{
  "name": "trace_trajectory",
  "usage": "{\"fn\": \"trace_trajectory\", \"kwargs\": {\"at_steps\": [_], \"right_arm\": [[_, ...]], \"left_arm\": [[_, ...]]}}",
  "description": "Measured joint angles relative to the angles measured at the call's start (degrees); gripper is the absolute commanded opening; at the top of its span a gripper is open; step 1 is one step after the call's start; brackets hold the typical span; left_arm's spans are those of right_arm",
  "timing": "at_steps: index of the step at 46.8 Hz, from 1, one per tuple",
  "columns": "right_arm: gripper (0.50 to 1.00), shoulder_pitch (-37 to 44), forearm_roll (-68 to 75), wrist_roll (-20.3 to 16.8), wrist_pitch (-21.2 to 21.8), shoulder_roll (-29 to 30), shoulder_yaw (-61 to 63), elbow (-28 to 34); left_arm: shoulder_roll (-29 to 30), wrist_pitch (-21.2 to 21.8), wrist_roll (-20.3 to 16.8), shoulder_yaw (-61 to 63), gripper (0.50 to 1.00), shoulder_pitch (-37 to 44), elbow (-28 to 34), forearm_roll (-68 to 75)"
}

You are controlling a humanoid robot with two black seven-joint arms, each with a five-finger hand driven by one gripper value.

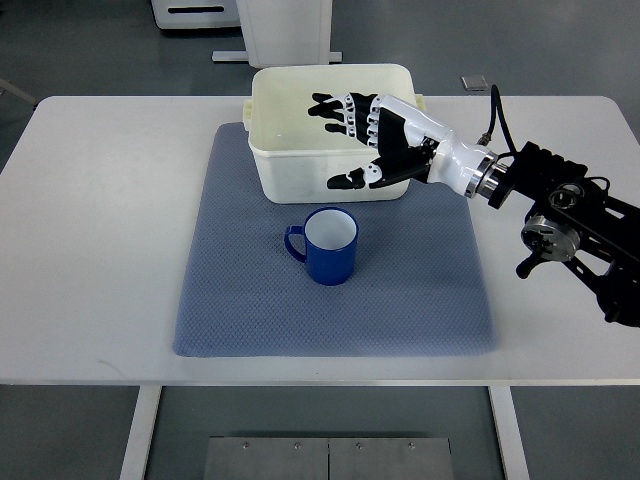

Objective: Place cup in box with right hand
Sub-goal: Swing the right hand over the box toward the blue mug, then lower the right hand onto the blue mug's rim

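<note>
A blue cup (329, 246) with a white inside stands upright on the blue-grey mat (250, 300), its handle pointing left. Just behind it sits the cream plastic box (290, 175), with nothing visible inside. My right hand (345, 140) comes in from the right edge and hovers over the box's front right part, fingers spread and holding nothing. The thumb reaches down over the box's front wall, a short way above and right of the cup. The left arm does not show.
The mat lies on a white table (90, 220). The right arm's black joints (570, 215) hang over the table's right side. White furniture (290, 25) stands on the floor behind the table.
</note>
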Motion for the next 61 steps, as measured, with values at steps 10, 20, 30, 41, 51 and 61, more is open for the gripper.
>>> {"fn": "trace_trajectory", "kwargs": {"at_steps": [10, 20, 30, 41, 51, 61], "right_arm": [[0.998, 0.01, -2.6, 0.0, 1.6, 0.01, -2.73, -0.05], [1.0, -0.18, -2.74, 0.0, 1.66, 0.01, -4.55, -0.12], [0.998, -0.54, -3.1, 0.0, 1.65, 0.14, -5.51, -0.97], [0.998, -0.7, -3.12, 0.0, 1.48, 0.53, -5.42, -3.23], [0.998, -1.67, -3.12, -0.09, 1.28, 1.0, -5.85, -5.38], [0.998, -1.82, -3.12, -0.09, 0.95, 1.78, -6.75, -6.28]], "left_arm": [[0.0, 0.0, 0.0, 0.0, 1.0, 0.0, 0.0, 0.0], [0.0, 0.0, 0.0, 0.0, 1.0, 0.0, 0.0, 0.0], [0.0, 0.0, 0.01, 0.0, 1.0, 0.0, 0.01, 0.03], [0.0, 0.0, 0.01, 0.0, 1.0, 0.0, 0.01, 0.05], [0.0, 0.0, 0.01, 0.0, 1.0, 0.01, 0.02, 0.04], [0.0, 0.0, 0.01, 0.0, 1.0, -0.01, 0.02, 0.03]]}}
